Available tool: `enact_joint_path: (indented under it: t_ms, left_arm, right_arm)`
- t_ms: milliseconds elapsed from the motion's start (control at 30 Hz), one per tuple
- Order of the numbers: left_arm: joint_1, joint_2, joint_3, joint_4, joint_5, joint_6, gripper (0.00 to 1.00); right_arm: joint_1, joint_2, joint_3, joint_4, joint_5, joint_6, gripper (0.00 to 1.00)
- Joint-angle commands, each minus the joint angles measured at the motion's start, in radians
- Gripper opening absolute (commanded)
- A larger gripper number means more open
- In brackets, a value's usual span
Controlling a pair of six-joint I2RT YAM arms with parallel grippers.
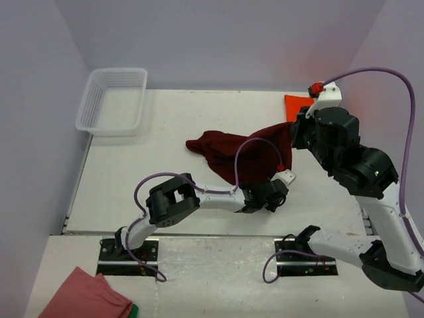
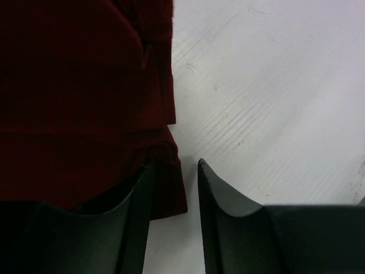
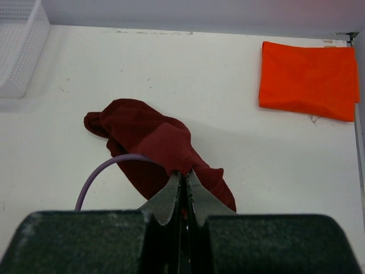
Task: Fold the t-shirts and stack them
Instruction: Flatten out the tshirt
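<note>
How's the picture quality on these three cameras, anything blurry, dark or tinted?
Top view: even, soft light, faint red tint on the wall near the orange shirt. Left wrist view: the maroon shirt is dark, low in detail, the left end effector blurred up close. Right wrist view: table sharp, right end effector soft.

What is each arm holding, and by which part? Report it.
Right jaws are shut on the maroon t-shirt, pinching a bunched edge. Left jaws stand open around its hem corner, gripping nothing yet.

Pale lavender walls (image 1: 232,40), white table (image 1: 132,185) (lightly scuffed), even light
</note>
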Motion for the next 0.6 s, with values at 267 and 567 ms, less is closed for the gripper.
enact_joint_path:
  t_ms: [267, 567]
  left_arm:
    - [-0.009, 0.137, -0.057, -0.257, -0.117, -0.109, 0.20]
    - [-0.011, 0.088, -0.073, -0.291, -0.192, -0.100, 0.00]
  right_arm:
    - [0.006, -0.023, 0.022, 0.014, -0.013, 0.019, 0.00]
    - [0.008, -0.006, 0.000, 0.022, -0.011, 0.018, 0.00]
